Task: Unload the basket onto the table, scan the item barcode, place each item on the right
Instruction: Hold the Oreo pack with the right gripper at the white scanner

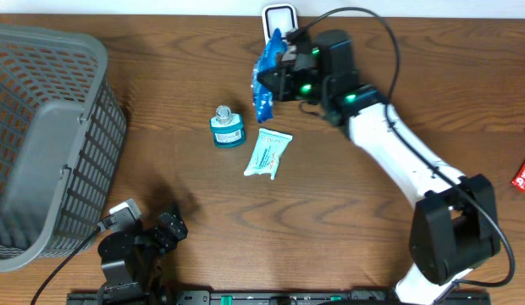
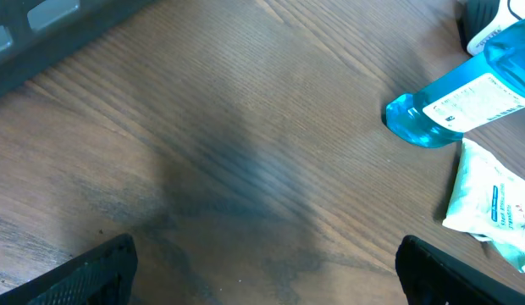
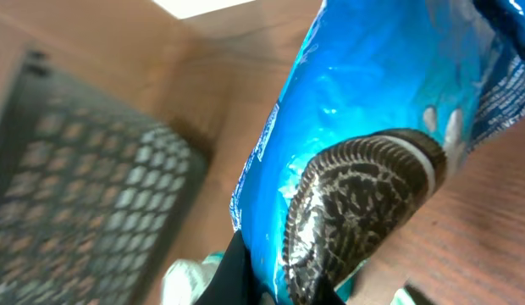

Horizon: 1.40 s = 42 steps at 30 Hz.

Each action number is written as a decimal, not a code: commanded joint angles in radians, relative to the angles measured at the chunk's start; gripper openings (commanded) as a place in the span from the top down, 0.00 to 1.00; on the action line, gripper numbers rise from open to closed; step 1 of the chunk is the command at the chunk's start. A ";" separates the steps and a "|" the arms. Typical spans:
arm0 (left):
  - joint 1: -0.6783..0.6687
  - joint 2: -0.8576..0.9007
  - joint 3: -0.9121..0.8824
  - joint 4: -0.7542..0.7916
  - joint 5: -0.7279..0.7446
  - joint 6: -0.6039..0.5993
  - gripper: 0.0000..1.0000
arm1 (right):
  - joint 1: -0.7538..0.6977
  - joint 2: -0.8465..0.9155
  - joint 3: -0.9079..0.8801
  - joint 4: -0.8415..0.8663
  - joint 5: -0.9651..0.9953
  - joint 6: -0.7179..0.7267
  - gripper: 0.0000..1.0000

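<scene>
A blue cookie packet printed with a dark sandwich cookie hangs above the table at the back centre, just below a white scanner at the far edge. My right gripper is shut on this packet, whose lower end sits pinched between dark fingers. My left gripper rests low at the front left, open and holding nothing. Its wrist view shows both fingertips spread wide over bare wood.
A grey mesh basket fills the left side. A small teal bottle and a white-and-teal sachet lie mid-table, the bottle and sachet also at the left wrist view's right edge. A red item lies at the right edge.
</scene>
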 commanded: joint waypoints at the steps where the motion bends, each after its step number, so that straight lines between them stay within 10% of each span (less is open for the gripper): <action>1: -0.006 -0.005 -0.005 -0.019 -0.003 -0.002 0.02 | 0.023 0.030 0.011 0.048 0.316 0.044 0.99; 20: -0.006 -0.005 -0.005 -0.019 -0.003 -0.002 0.02 | 0.005 0.616 0.808 -0.106 0.525 0.604 0.98; 42: -0.006 -0.005 -0.005 -0.019 -0.003 -0.002 0.02 | -0.066 0.712 0.820 -0.076 0.525 0.678 0.98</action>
